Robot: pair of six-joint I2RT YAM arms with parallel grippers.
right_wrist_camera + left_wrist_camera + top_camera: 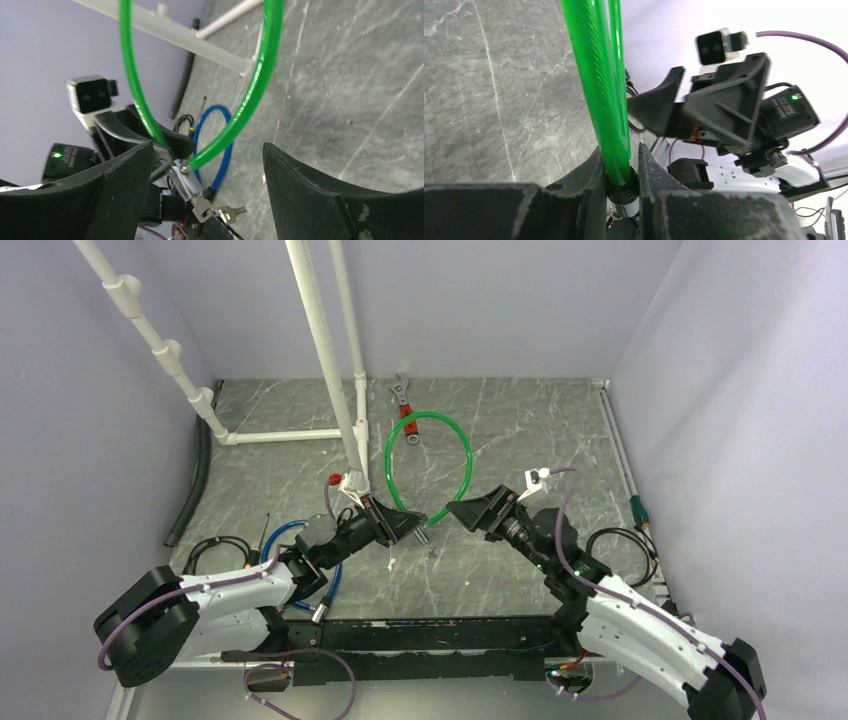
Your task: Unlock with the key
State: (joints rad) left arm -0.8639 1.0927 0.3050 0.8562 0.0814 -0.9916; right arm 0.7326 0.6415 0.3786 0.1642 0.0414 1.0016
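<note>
My left gripper (pixel 408 523) is shut on the black and silver lock end (pixel 624 192) of the green cable loop (pixel 430 455) and holds it above the table. The green cable (pixel 599 75) rises from between its fingers. A small silvery key bunch (pixel 220 212) hangs from the silver lock cylinder (pixel 182 182); one key sits in the lock. It shows faintly in the top view (pixel 428 540). My right gripper (pixel 462 512) is open and faces the lock. In its wrist view the gripper (pixel 207 146) has jaws wide apart, with the keys low between them and untouched.
A red-handled wrench (pixel 404 410) lies at the back. White pipes (pixel 320 350) stand at the back left, with a black hose (pixel 190 490) along the left wall. A blue cable (pixel 290 540) lies under the left arm. A black cable (pixel 625 545) lies at the right.
</note>
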